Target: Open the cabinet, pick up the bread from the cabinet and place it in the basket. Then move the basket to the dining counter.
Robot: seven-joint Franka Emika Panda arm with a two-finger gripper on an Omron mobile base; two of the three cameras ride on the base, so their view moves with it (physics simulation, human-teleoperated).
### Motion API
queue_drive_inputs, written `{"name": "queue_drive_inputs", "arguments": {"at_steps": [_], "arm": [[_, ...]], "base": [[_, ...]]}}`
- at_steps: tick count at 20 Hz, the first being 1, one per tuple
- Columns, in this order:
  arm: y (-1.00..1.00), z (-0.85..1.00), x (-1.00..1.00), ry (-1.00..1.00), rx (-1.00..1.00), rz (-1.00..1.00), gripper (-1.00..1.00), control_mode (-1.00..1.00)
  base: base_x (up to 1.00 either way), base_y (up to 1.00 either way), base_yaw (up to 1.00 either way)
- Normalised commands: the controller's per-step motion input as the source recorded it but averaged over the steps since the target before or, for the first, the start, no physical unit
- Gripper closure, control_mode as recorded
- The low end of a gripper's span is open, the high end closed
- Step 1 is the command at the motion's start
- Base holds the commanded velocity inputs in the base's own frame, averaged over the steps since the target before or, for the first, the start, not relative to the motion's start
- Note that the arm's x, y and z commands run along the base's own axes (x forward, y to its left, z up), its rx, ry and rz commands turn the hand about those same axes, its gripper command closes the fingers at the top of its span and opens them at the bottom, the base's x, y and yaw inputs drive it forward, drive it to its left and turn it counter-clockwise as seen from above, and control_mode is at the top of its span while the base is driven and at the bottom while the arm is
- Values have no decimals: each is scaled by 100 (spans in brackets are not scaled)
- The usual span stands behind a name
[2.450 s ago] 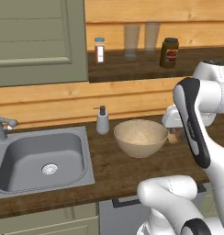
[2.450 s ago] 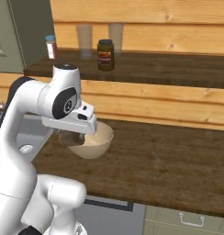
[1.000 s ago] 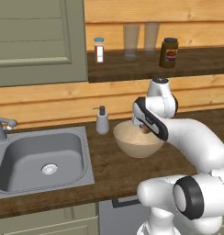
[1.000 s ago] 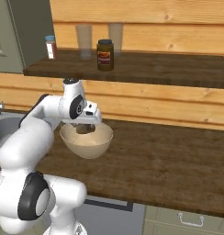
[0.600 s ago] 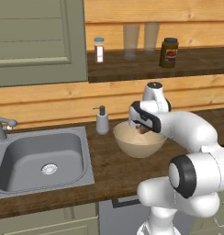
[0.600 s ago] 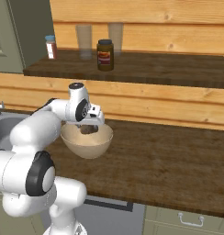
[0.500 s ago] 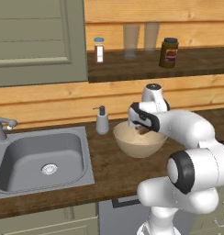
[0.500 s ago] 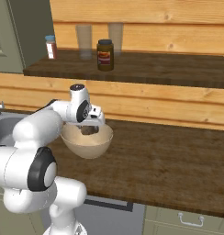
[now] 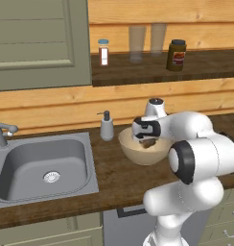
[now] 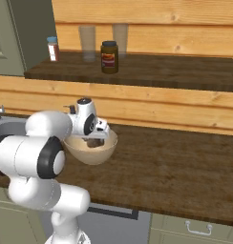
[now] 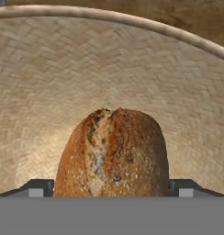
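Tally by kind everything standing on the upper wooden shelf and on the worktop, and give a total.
Clear glasses: 2
Dark jar: 1
Small shaker bottle: 1
Soap dispenser: 1
Basket: 1
Bread, inside the basket: 1
Total: 7

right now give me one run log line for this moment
stage: placing bread | bread: between fingers, inside basket | gripper: shut on bread | basket: on worktop beside sink

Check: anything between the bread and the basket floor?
Nothing visible. The bread sits between the end effector fingers, already inside the basket; only woven wall shows behind it. Contact with the floor can't be judged.
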Motion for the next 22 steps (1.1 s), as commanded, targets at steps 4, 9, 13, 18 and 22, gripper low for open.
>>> {"name": "queue_drive_inputs", "arguments": {"at_steps": [4, 9, 13, 18, 22], "arm": [[1, -33, 4, 2, 0, 0, 100, -100], [3, -15, 4, 4, 0, 0, -100, -100], [0, -2, 0, 0, 0, 0, -100, -100], [0, 0, 0, 0, 0, 0, -100, -100], [0, 12, -7, -2, 0, 0, -100, -100]], "base": [[0, 0, 0], [0, 0, 0], [0, 0, 0], [0, 0, 0], [0, 0, 0]]}}
